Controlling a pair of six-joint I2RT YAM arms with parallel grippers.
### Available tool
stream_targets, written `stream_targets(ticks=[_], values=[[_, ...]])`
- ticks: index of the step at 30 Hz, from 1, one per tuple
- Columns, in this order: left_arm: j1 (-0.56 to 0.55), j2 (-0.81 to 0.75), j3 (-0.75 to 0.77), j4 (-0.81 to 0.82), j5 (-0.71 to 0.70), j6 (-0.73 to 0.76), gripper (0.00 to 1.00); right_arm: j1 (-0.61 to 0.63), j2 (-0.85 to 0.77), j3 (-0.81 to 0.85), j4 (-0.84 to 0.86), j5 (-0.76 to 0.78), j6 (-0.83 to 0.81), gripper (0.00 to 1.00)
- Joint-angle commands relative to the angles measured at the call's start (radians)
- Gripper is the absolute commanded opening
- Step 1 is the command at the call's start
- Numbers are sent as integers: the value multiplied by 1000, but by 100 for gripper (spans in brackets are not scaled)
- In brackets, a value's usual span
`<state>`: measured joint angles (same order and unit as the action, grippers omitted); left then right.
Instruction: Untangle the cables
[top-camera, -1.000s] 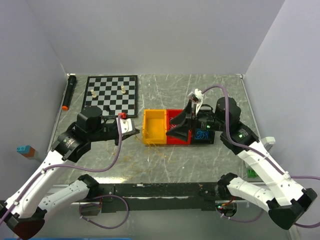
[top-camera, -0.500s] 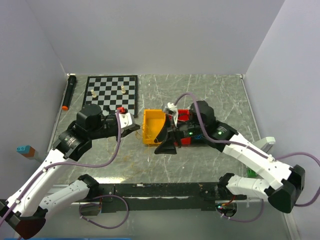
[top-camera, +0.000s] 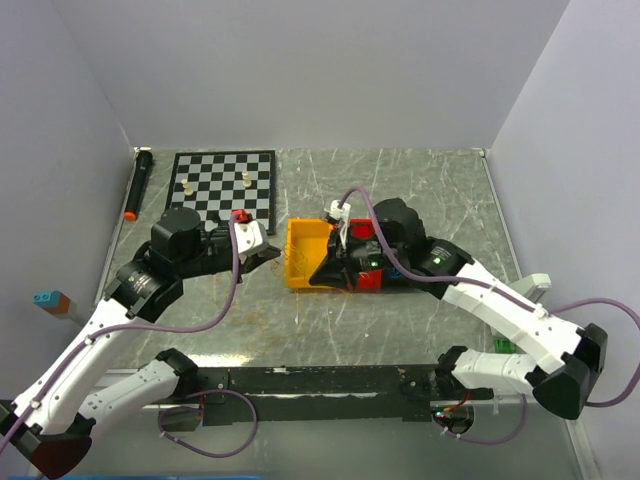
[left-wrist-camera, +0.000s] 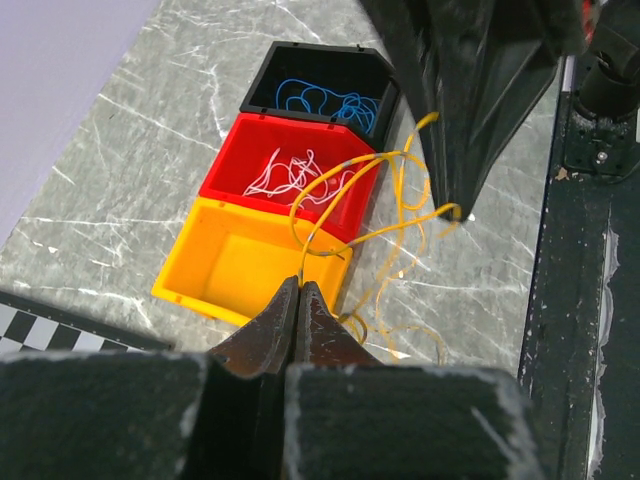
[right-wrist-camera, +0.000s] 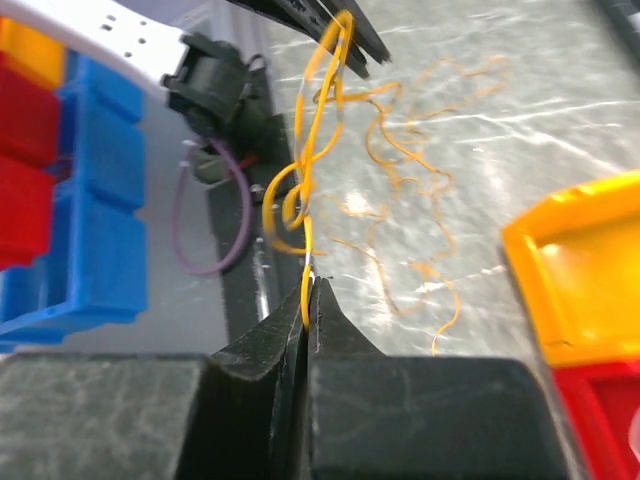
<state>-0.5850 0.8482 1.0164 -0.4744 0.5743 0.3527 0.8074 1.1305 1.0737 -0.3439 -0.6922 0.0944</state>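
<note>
Between the arms, beside the yellow bin (left-wrist-camera: 235, 265), the yellow cable (right-wrist-camera: 322, 95) is pinched twice: left fingers (left-wrist-camera: 272, 328) and right fingers (right-wrist-camera: 275, 345) are both closed on it. Its span runs pinch to pinch, with loose loops apparently trailing onto the surface (top-camera: 400, 330).

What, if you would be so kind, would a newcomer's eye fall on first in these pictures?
Three small plastic bins sit in a row mid-table: a black bin holding blue strands, a red bin holding white strands, and a yellow bin that is empty. Beside them, the left gripper and right gripper each pinch shut on thin yellow strands running between them. A black-and-white chessboard lies far left.
</note>
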Motion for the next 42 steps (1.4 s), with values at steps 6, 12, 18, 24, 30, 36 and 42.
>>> stream_targets(ticks=[6, 12, 18, 24, 30, 36, 42], values=[[16, -21, -2, 89, -21, -84, 50, 6, -144, 124, -208, 171, -119, 0], [25, -28, -13, 79, 39, -103, 56, 7, -140, 166, -227, 154, -127, 0], [25, -35, -105, 91, 163, -152, 57, 6, -135, 238, -234, 119, -139, 0], [24, -32, -210, 253, 252, -296, 61, 7, -124, 314, -248, 92, -147, 0], [25, -23, -37, 252, 222, -253, 62, 7, -114, 298, -241, 112, -140, 0], [17, 26, 143, 86, 347, -323, 64, 9, -81, 264, -198, 143, -127, 0], [19, 46, 38, 307, 464, -668, 64, 38, -49, 278, -175, 195, -131, 0]])
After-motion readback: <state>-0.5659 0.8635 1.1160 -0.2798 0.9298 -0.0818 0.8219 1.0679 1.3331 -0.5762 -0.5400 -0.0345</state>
